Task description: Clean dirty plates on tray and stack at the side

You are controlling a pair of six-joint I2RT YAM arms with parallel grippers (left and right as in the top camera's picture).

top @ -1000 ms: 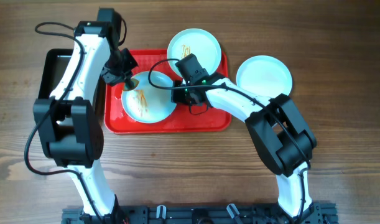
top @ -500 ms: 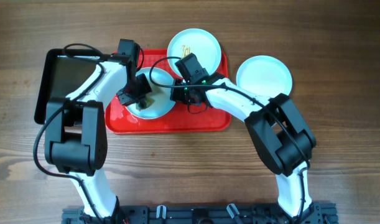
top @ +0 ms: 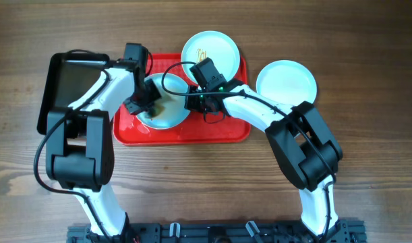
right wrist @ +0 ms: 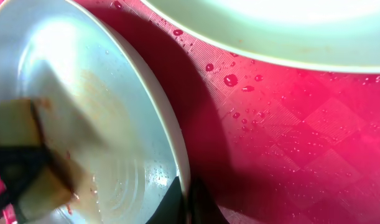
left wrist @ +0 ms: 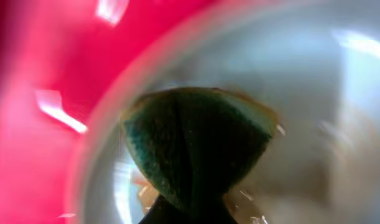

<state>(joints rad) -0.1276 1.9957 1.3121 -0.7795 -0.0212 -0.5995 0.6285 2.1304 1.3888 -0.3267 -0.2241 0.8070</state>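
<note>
A wet, brown-smeared plate (right wrist: 102, 106) sat in the red tray's (top: 212, 131) left half, the left gripper (top: 146, 102) clamping a green-faced sponge (left wrist: 196, 143) onto it, the right gripper (right wrist: 185, 202) pinching its rim. An orange-streaked plate (top: 210, 48) overhung the tray's far edge; a clean plate (top: 286, 79) lay off its right side.

Red tray (top: 219, 131) with a fine checked texture — pale mint plates (top: 210, 48), the one at its far edge streaked orange-brown; dark green sponge (left wrist: 190, 149).
</note>
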